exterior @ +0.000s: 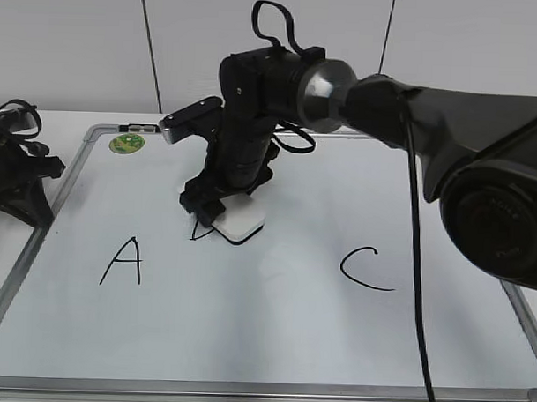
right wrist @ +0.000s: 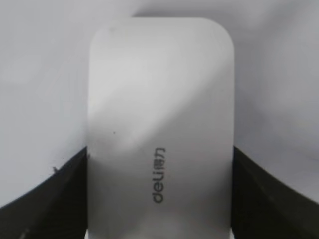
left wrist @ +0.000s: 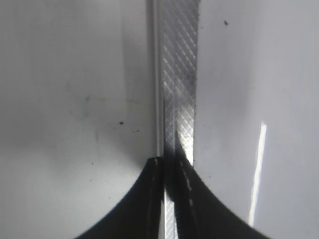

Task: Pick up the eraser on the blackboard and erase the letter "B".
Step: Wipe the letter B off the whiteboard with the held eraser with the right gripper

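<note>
The blackboard (exterior: pixel 273 333) is a white board with a grey frame and a green sticker (exterior: pixel 127 144). My right gripper (exterior: pixel 217 215) reaches across the middle and is shut on the white eraser (exterior: pixel 241 222), which rests on the board between the "A" and the "C". In the right wrist view the eraser (right wrist: pixel 160 124) fills the gap between both fingers, grey lettering up. Only a short black stroke of the letter "B" (exterior: pixel 197 232) shows at the eraser's left edge; the rest is hidden under the gripper. My left gripper (left wrist: pixel 169 164) is shut on the board's frame (left wrist: pixel 179 74).
A black "A" (exterior: pixel 123 260) is at the board's left and a black "C" (exterior: pixel 365 268) at its right. The left arm (exterior: pixel 18 170) sits at the far left edge. A black cable (exterior: pixel 420 294) hangs from the right arm across the board.
</note>
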